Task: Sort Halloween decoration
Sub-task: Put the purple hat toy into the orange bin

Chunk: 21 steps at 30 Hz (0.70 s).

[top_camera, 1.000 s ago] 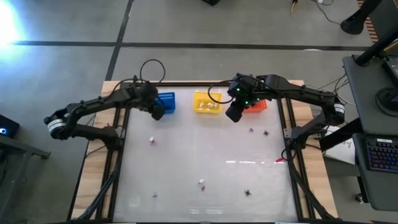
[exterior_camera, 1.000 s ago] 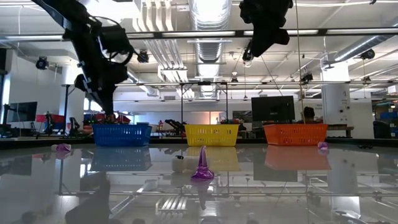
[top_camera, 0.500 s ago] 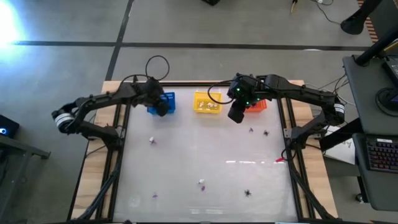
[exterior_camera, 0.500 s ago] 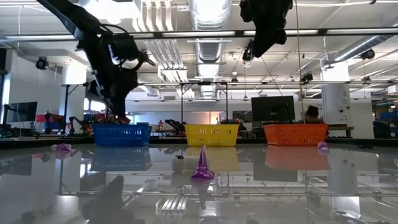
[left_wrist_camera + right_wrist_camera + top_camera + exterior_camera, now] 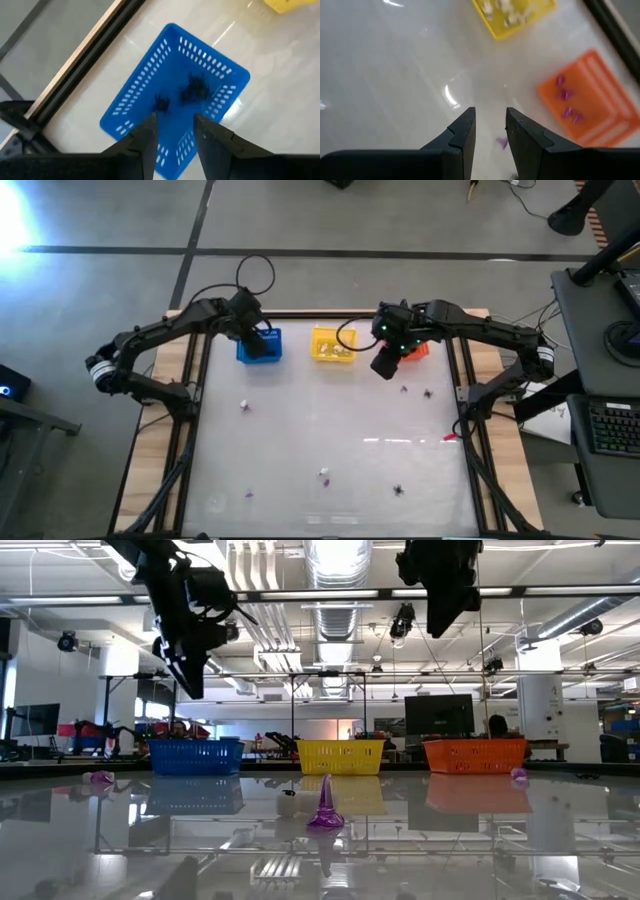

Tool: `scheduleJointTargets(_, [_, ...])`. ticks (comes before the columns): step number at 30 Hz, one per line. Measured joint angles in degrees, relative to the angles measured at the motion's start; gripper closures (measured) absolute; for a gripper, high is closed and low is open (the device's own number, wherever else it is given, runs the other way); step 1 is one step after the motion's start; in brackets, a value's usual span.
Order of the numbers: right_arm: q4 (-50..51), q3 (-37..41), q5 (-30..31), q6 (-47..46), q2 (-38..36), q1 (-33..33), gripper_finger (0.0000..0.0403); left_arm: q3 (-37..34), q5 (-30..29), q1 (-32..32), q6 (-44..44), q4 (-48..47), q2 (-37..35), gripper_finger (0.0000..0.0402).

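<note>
Most of the sorting looks done, judging by how things lie, though several trinkets are loose on the table point(image 5: 300, 450). Going near to far in the high view: a black spider-like piece point(image 5: 399, 490) sits at about five o'clock of the table's centre, a white-and-purple piece point(image 5: 324, 474) near six o'clock, a small purple one point(image 5: 248, 494) at seven o'clock, a pale trinket point(image 5: 243, 405) at nine o'clock, and two dark bits point(image 5: 427, 393) at two o'clock, just short of the baskets; in the low view a purple cone point(image 5: 324, 805) stands upright in the foreground. Along the far edge, the blue basket point(image 5: 175, 95) already holds black spider shapes point(image 5: 194, 89), the yellow basket point(image 5: 512, 15) holds white pieces, and the orange-red basket point(image 5: 590, 97) holds purple ones point(image 5: 565, 95). The left gripper point(image 5: 172, 131) hangs directly above the blue basket, its fingers parted with nothing between them, touching nothing; a drop into that basket seems just finished. The right gripper point(image 5: 490, 125) hovers high between the yellow and orange-red baskets, fingers apart and bare, a loose purple trinket point(image 5: 502, 143) on the table beneath.
</note>
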<state>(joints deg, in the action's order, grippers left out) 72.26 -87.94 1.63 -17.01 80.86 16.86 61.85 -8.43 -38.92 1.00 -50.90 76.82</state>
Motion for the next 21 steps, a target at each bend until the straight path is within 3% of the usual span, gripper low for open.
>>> scheduleJointTargets(4, [0.7,0.8,0.8,-7.2,0.0,-0.4,0.0305,1.1,0.0,0.0,0.2,-2.1,-0.1,0.0294])
scheduleJointTargets(8, [0.9,3.2,5.2,-13.6,0.0,-1.3,0.0304,1.8,0.0,0.1,3.8,-5.5,-0.5,0.0294])
scheduleJointTargets(13, [0.7,6.7,5.4,-24.9,0.1,-1.7,0.029,3.3,0.0,0.1,6.9,-10.2,-1.5,0.0294])
scheduleJointTargets(17, [0.7,9.1,2.2,-33.9,0.3,-2.0,0.0285,3.3,0.0,0.1,9.9,-10.2,-3.6,0.0294])
scheduleJointTargets(21, [-0.8,11.0,-3.2,-37.1,0.3,-2.0,0.0292,3.3,0.0,0.1,12.6,-10.2,-5.7,0.0294])
